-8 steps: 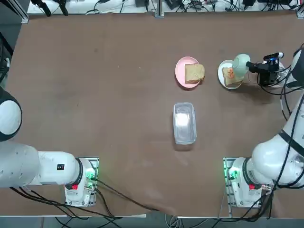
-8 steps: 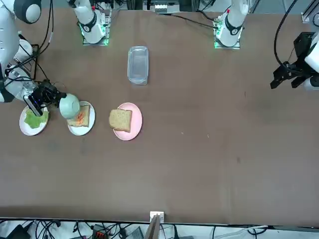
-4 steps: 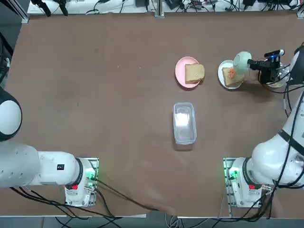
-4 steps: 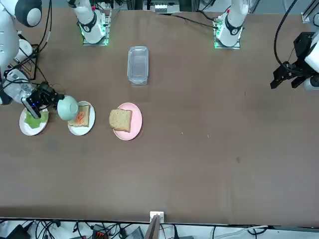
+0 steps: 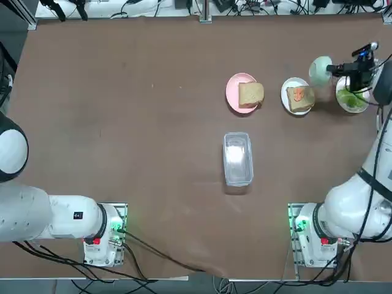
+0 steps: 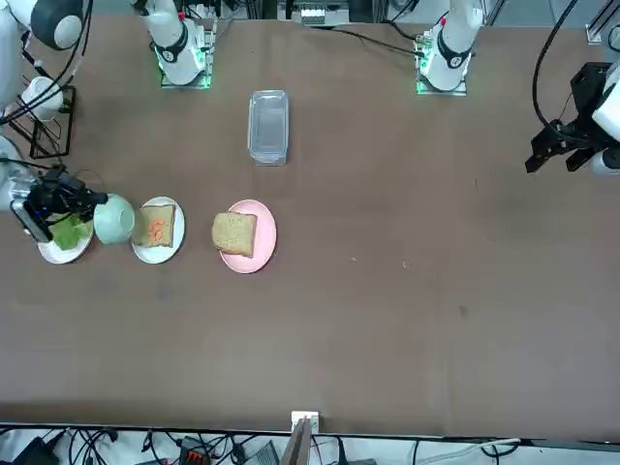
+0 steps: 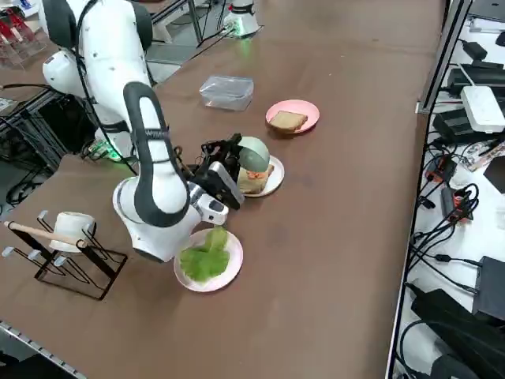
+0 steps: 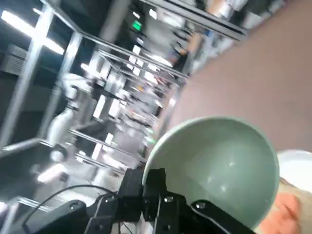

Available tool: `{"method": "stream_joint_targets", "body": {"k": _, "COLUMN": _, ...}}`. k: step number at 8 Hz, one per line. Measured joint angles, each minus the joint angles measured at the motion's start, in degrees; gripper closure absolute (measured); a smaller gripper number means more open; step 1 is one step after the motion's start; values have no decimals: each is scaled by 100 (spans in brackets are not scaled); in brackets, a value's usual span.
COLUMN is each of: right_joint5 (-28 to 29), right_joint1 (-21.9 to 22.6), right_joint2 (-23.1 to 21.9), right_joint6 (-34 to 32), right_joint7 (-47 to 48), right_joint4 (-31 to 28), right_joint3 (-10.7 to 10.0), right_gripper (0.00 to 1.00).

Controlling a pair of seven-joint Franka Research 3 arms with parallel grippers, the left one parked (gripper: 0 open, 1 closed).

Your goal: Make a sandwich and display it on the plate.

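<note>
**Sandwich half-built: orange filling on, greens and top slice pending**

Sandwich (image 5: 300, 98) base is sitting on the white plate (image 5: 286, 92), one bread slice with the orange piece on top, just beside the fingers (image 5: 334, 68) on the side toward the centre of the surface (image 5: 122, 122). Fingers are clamping shut on the rim of a pale green bowl (image 5: 320, 68), holding it tipped on its side, mouth facing the wrist camera, and it is looking empty. Green leaves (image 5: 350, 99) are lying on their own plate (image 5: 361, 108) under the wrist, not yet added. Second bread slice (image 5: 251, 94) is waiting on the pink plate (image 5: 234, 92), further out beyond the sandwich plate. A clear container (image 5: 237, 158) is sitting well apart from the fingers.

Left to do, as I'm reading it: park the bowl, add leaves, cap with the second slice.

Versus a second ago: the bowl was hanging over the sandwich plate; now the arm is swinging it off the plate toward the leaves plate, and the orange piece is showing fully uncovered.
</note>
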Motion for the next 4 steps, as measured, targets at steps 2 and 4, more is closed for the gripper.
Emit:
{"method": "stream_joint_targets", "body": {"k": 2, "right_joint5": -393, "right_joint1": 685, "right_joint2": -29, "right_joint6": 432, "right_joint7": 249, "right_joint4": 615, "right_joint3": -879, "right_gripper": 97}}
{"method": "stream_joint_targets", "body": {"k": 4, "right_joint5": -815, "right_joint1": 1047, "right_joint2": -85, "right_joint6": 1190, "right_joint7": 471, "right_joint4": 1241, "right_joint3": -1253, "right_gripper": 97}}
